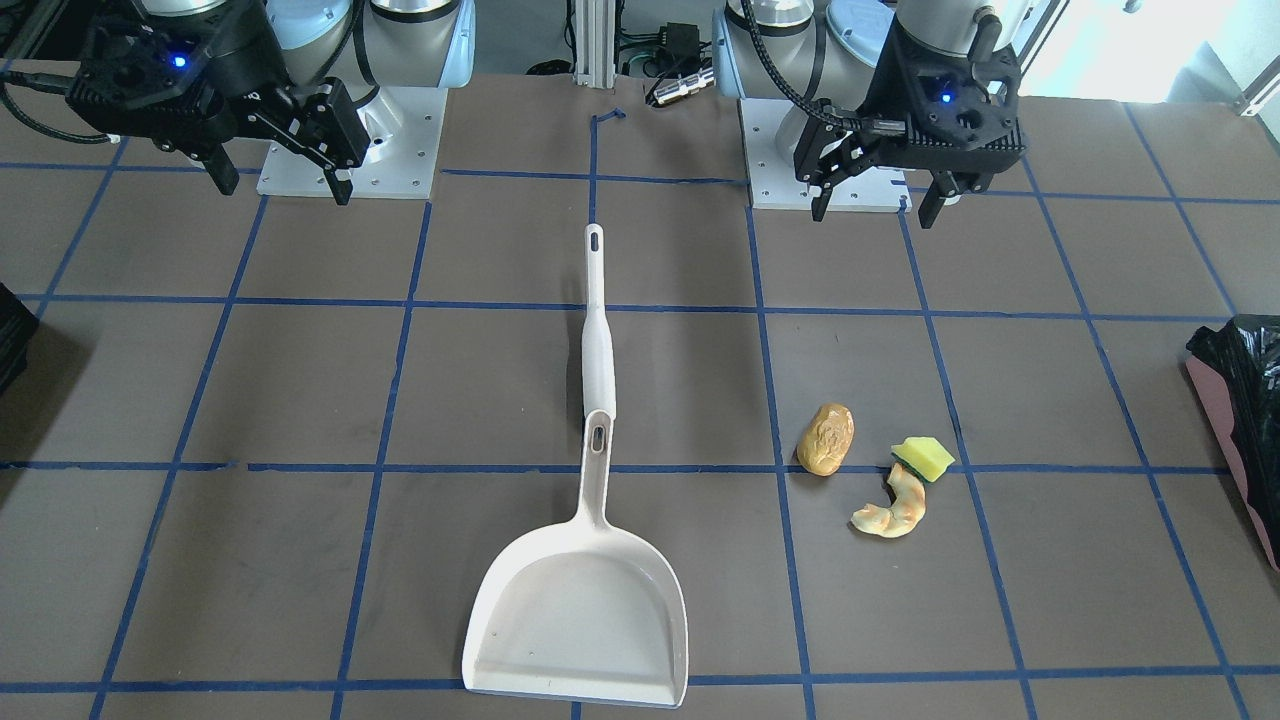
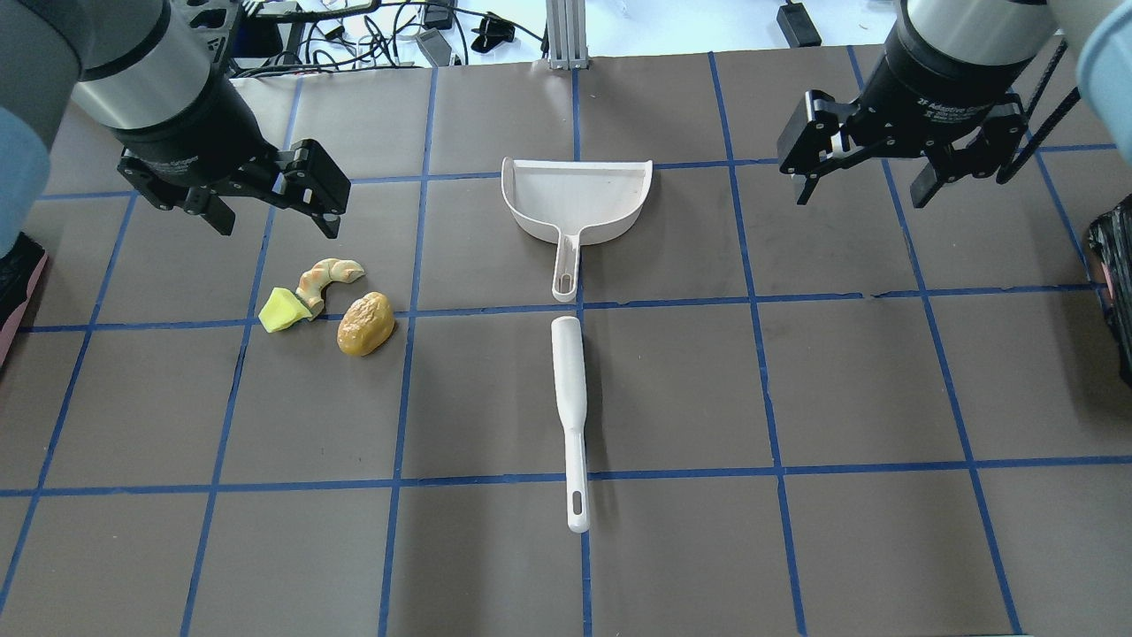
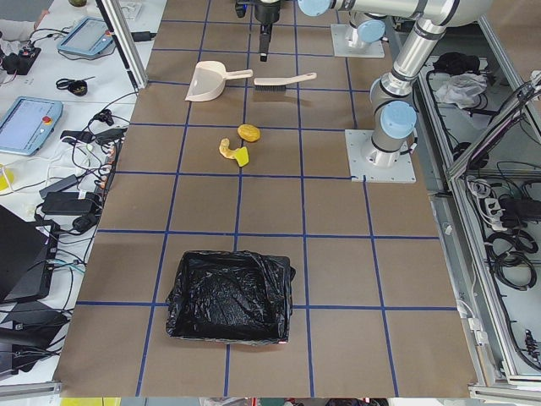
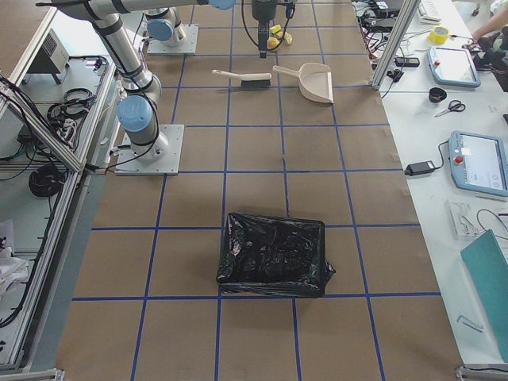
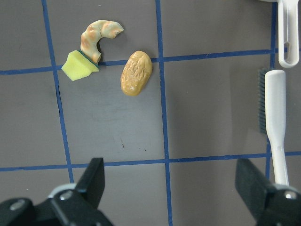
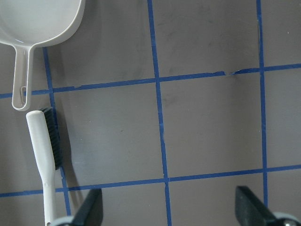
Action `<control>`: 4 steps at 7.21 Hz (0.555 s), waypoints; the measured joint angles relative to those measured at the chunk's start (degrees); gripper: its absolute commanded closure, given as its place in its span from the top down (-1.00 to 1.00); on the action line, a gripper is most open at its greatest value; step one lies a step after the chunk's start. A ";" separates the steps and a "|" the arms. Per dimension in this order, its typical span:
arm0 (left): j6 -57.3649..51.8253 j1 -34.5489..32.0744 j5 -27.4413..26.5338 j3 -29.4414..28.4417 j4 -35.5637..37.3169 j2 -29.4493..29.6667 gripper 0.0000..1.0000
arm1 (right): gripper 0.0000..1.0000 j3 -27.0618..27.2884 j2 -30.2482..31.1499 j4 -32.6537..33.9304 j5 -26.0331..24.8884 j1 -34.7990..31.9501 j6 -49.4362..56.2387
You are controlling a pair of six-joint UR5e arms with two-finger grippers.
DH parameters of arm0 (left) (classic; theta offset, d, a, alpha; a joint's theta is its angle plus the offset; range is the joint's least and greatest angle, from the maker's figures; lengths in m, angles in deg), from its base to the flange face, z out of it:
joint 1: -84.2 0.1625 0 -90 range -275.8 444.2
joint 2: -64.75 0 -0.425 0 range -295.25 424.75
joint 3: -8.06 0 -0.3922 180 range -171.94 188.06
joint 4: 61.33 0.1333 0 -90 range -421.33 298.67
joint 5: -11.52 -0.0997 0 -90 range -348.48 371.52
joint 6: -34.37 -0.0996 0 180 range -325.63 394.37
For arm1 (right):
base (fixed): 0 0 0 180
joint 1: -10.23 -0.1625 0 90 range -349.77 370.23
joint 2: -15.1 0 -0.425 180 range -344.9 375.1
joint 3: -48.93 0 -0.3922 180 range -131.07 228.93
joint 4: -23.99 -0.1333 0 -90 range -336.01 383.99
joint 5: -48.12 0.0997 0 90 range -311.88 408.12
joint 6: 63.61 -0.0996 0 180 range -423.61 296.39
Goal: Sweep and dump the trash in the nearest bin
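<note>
At about 9 o'clock from the brush (image 2: pixel 569 380) in the overhead view lies the trash: a potato-like lump (image 2: pixel 366 324), and a yellow sponge (image 2: pixel 283 310) just beside a curled pastry piece (image 2: pixel 327 276). The bin (image 1: pixel 1245 400) stands further out at that end of the table (image 2: pixel 796 380). The left gripper (image 2: pixel 276 228) and right gripper (image 2: pixel 862 199) hover with jaws released, holding nothing. Fetching tools looks first: grasp the brush mid-handle, clear of the bristles, and the dustpan (image 2: pixel 577 199) by its stem. These lie end to end, so the arms should approach from opposite sides.
</note>
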 measured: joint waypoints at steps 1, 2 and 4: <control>0.00 0.00 0.00 0.04 0.09 0.03 1.00 | 1.00 0.00 0.02 -0.06 -0.02 0.00 0.00; -0.02 0.00 -0.02 0.09 0.19 0.06 1.00 | 1.00 0.00 0.03 -0.25 -0.03 0.00 -0.01; -0.18 0.00 -0.35 0.35 0.20 -0.01 1.00 | 1.00 -0.01 -0.05 -0.69 -0.05 0.00 0.00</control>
